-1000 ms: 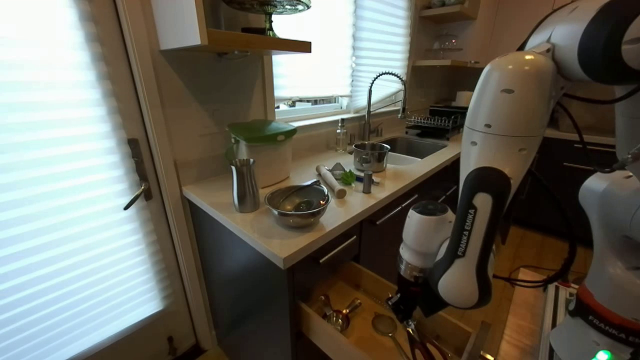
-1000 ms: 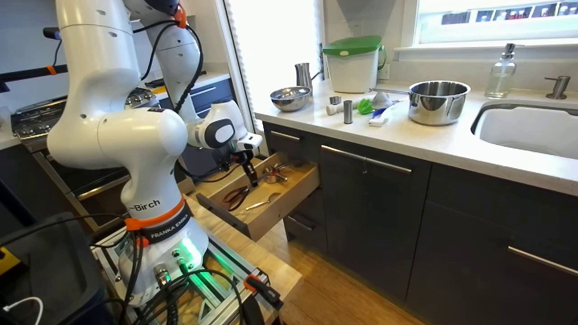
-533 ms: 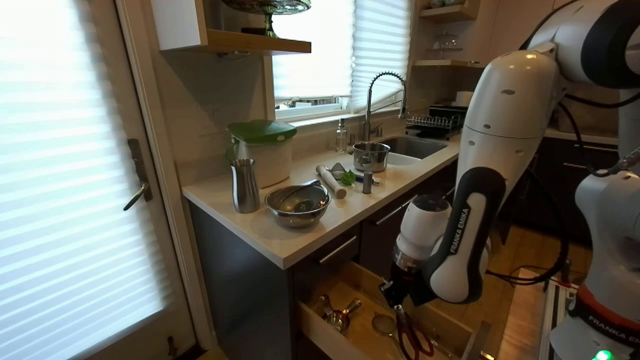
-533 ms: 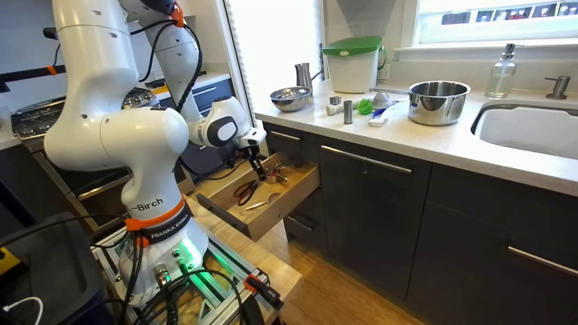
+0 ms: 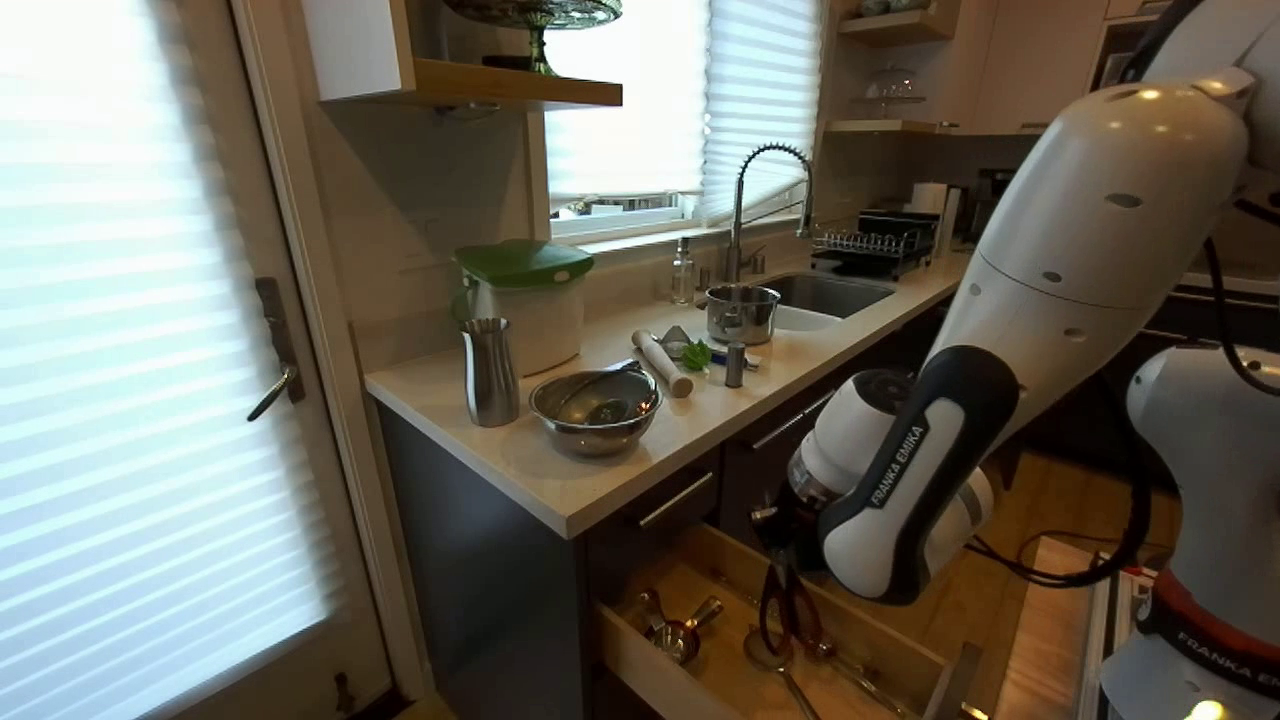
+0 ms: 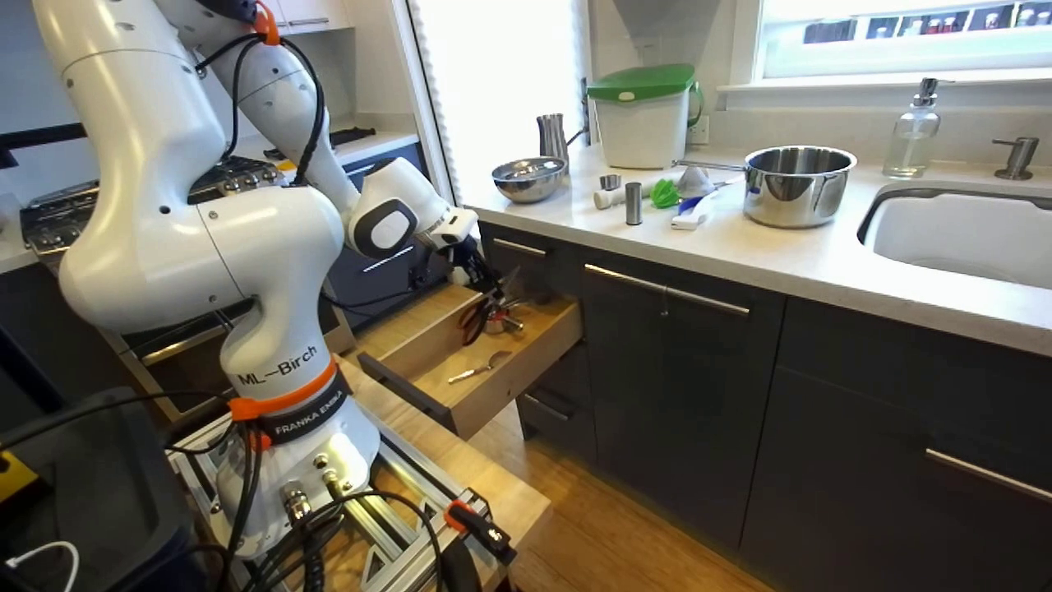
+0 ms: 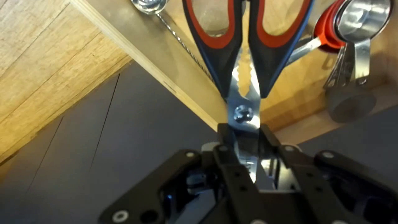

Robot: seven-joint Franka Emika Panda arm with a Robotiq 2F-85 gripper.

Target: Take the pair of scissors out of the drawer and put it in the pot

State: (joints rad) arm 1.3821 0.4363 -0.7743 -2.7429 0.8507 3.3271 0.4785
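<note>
My gripper (image 7: 245,133) is shut on the blades of the scissors (image 7: 244,104), just past the pivot. Their black and red handles point away from the gripper. In both exterior views the scissors (image 5: 786,590) (image 6: 475,319) hang handles down over the open drawer (image 5: 650,660) (image 6: 526,370), seemingly raised off its pale wood floor. The gripper (image 5: 780,545) (image 6: 496,289) is near the cabinet end of the drawer, below counter height. The shiny steel pot (image 6: 797,193) (image 5: 742,315) stands upright on the counter beside the sink, away from the gripper.
Measuring cups (image 7: 360,21) and a small strainer (image 5: 768,648) lie in the drawer. On the counter (image 5: 680,440) stand a metal bowl (image 5: 597,415), a steel canister (image 5: 490,372), a green-lidded bin (image 5: 530,300) and small tools. The counter edge overhangs near the arm.
My gripper has moved up and towards the cabinet with the scissors in it. The scissors have swung from slanting low in the drawer to hanging more upright, higher up.
</note>
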